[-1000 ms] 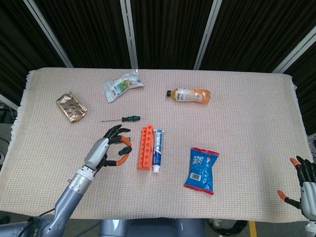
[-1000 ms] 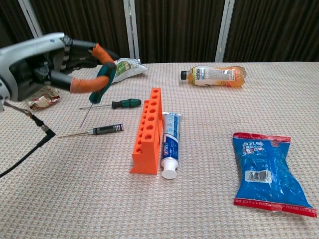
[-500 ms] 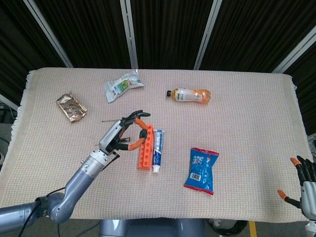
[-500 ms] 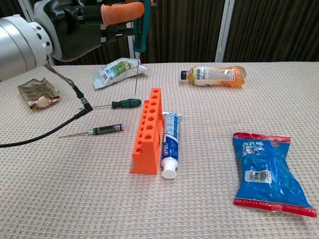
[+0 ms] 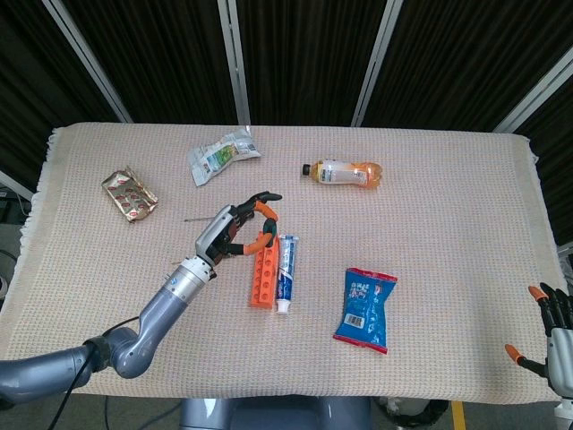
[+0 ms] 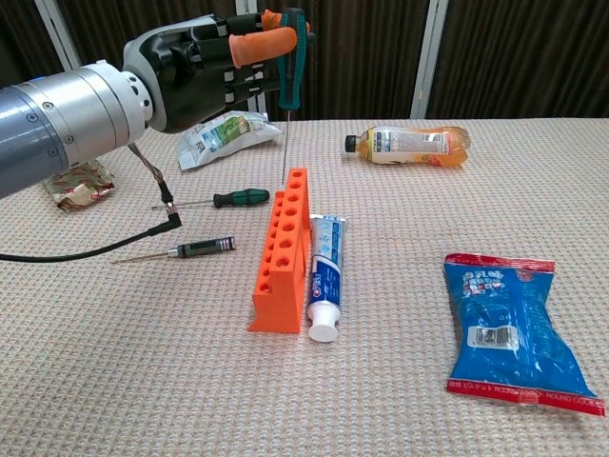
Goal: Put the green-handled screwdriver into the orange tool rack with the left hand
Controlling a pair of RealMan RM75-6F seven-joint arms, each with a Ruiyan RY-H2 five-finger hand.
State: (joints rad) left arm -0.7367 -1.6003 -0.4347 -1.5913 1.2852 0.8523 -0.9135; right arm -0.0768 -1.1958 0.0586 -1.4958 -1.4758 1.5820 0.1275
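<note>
My left hand [image 6: 211, 67] pinches a green-handled screwdriver [image 6: 294, 52] by its handle, between orange-tipped fingers. The screwdriver stands upright, and its thin shaft points down with the tip just over the far end of the orange tool rack [image 6: 281, 252]. In the head view the left hand [image 5: 235, 229] hovers at the far end of the rack [image 5: 262, 273]. A second green-handled screwdriver [image 6: 236, 198] lies flat on the cloth left of the rack. My right hand [image 5: 553, 333] rests at the near right corner, fingers apart and holding nothing.
A toothpaste tube [image 6: 324, 271] lies against the rack's right side. A black-handled screwdriver [image 6: 203, 247] lies near left of the rack. A blue snack packet [image 6: 509, 328], an orange drink bottle [image 6: 409, 145], a white-green pouch [image 6: 224, 133] and a crumpled wrapper [image 6: 76, 181] are spread around.
The left hand has carried the screwdriver up and to the right, turning it upright. Its tip has come from left of the rack to just over the rack's far end.
</note>
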